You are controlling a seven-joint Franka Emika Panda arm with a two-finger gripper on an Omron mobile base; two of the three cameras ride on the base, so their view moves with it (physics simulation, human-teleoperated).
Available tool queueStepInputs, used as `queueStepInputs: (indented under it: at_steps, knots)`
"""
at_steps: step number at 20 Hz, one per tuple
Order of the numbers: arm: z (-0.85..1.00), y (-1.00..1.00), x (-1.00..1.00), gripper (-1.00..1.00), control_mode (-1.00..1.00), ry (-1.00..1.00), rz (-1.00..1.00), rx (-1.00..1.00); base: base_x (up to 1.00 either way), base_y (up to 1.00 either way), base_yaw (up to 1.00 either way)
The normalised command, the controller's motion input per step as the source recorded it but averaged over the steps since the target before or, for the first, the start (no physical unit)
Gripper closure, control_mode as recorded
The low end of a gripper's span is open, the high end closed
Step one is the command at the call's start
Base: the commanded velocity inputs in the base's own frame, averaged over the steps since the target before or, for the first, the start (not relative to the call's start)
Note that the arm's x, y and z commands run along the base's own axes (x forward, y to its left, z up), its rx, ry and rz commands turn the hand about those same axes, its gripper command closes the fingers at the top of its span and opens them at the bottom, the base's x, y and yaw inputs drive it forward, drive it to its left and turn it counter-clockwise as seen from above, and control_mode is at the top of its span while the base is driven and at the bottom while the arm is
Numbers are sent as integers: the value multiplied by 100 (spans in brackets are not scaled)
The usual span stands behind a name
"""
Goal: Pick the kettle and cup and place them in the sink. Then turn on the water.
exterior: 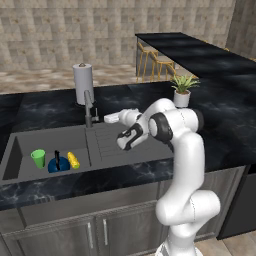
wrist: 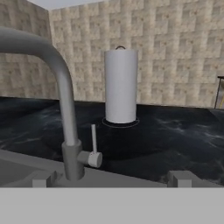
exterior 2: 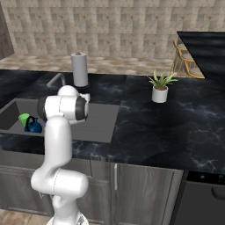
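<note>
Kettle and cup sit in the sink, at its left end. Fingers spread wide, empty. Faucet lever stands upright dead ahead, faucet just left.

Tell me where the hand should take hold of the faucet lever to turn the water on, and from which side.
Grip the thin upright lever near its top. It stands free on the right of the faucet base, seen from the hand camera, with bare counter behind it. Come straight in from the sink side, the open hand straddling the lever, fingers either side.
</note>
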Motion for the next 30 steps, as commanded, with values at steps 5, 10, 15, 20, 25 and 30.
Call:
queueStepInputs:
  at_steps: [5,10,15,20,25,30]
  knots:
    - [-8,15,30,-100,-100,0,0,0,0,0,0]
    - [-12,7,14,-100,-100,0,0,0,0,0,0]
    - [-19,10,16,-100,-100,0,0,0,0,0,0]
    - [0,8,18,-100,-100,0,0,0,0,0,0]
    - [-2,23,21,-100,-100,0,0,0,0,0,0]
    - [-4,16,24,-100,-100,0,0,0,0,0,0]
